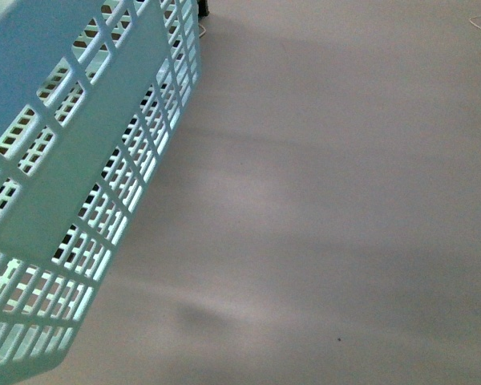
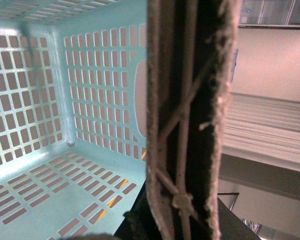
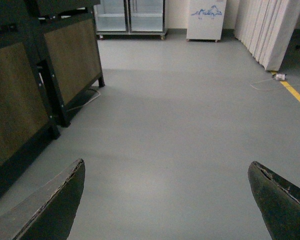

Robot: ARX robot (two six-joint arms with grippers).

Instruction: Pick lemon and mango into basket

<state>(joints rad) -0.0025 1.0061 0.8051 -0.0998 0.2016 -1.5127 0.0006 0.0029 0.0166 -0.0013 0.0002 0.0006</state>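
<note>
The basket point(image 1: 72, 184) is seen at the near left, its handle point(image 2: 190, 120) apparently clamped by the left gripper. The right gripper point(image 3: 167, 200) is held apart above the floor point(image 3: 190, 110).

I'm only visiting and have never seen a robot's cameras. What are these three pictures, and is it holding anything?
The robot has two arms with grippers. The front picture, from its body camera, shows the teal basket hanging tilted over grey floor. The left wrist camera looks into the basket, which appears empty, past a grey-brown handle right at the lens; that gripper itself cannot be made out. The right wrist camera looks between the right gripper, open and holding nothing, toward wooden cabinets and glass-door fridges. No lemon or mango shows.
</note>
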